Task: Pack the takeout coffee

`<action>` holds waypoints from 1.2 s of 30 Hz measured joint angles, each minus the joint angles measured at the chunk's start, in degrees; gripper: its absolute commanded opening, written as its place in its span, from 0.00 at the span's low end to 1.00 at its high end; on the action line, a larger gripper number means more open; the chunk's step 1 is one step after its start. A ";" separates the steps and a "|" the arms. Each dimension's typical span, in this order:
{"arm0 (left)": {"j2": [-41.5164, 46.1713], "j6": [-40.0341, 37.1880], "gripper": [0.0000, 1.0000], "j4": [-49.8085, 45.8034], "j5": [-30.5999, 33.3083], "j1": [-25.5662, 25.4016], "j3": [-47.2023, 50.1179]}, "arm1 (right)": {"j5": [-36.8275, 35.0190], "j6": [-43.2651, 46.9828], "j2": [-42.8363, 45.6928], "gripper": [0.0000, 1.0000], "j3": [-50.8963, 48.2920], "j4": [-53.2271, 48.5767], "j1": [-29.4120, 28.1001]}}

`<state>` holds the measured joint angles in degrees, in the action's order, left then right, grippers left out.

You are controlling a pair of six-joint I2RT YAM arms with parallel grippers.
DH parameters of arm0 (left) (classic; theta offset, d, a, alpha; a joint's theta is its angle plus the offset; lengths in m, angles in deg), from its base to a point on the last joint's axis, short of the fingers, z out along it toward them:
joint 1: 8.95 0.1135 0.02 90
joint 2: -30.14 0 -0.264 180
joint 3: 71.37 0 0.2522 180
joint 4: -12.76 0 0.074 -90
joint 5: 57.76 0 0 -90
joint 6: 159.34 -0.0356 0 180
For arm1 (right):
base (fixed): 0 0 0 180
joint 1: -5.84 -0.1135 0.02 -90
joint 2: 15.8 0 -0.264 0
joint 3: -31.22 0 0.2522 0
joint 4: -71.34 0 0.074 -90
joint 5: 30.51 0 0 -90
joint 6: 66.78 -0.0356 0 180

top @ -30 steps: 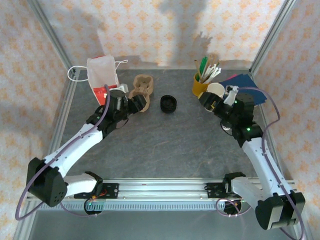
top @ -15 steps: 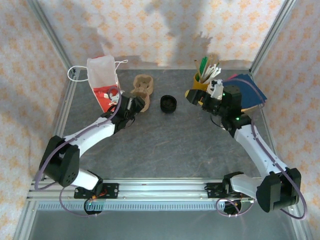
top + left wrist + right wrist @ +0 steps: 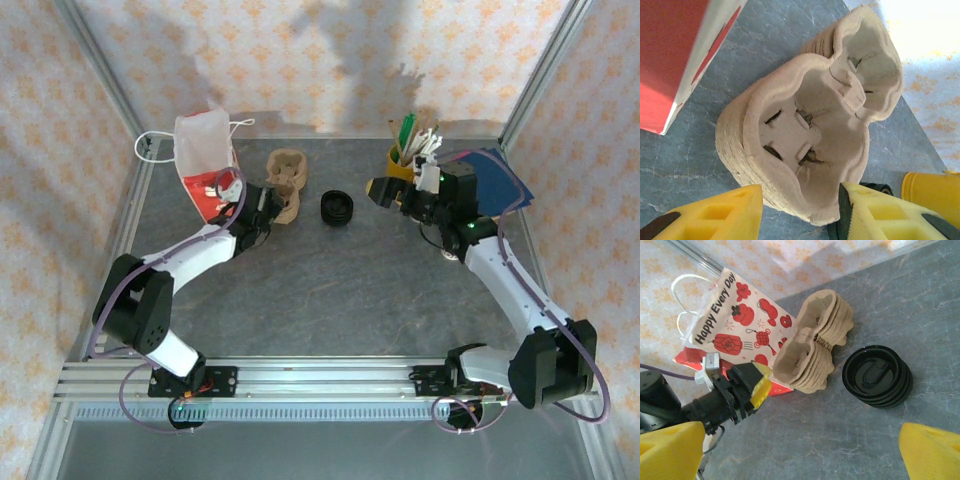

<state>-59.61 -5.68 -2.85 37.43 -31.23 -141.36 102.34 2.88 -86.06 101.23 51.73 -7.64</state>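
Both arms have moved in the last second. The left gripper (image 3: 800, 192) has come down, close beside the bag (image 3: 735, 325), and now stands at the near end of the carriers (image 3: 805, 125) (a stack of pulp trays, lying on its side as it seems). The right gripper (image 3: 802, 432) has swung left from the stirrer cup (image 3: 400, 163) toward the lids (image 3: 877, 376).

The left jaws stand on either side of the stack's end, but whether they already press it cannot be told. The right jaws are wide apart with nothing between them.

The black lids lie in a small pile on the table (image 3: 340, 300), just beside the carriers and between the two grippers. The paper cup stood next to the stirrer cup a second ago. The right arm now covers that place, so where the cup is cannot be told.

The step in hand is probably to take one carrier from the stack. To do it well, the fingers should catch only the rim of the outermost carrier, because nested trays tend to come away together. It is better to close slowly, pull a little, and check that the rest stays. The free right gripper could hold the stack down. The bag is near, so the pull should go away from it.
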 measured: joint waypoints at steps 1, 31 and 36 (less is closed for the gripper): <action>-0.13 0.07 0.46 0.04 0.00 0.28 0.00 | 0.02 0.13 -0.11 0.98 0.00 -0.26 0.00; -3.78 1.22 0.28 0.00 0.02 0.59 -2.56 | -1.33 1.16 -0.90 0.98 1.27 -2.32 0.00; -4.26 1.20 0.18 0.07 0.00 0.59 -2.58 | -1.51 1.18 -0.90 0.98 1.27 -2.34 0.00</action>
<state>-63.87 -4.48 -2.78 37.43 -30.64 -143.94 100.83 4.06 -86.96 102.49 49.39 -7.64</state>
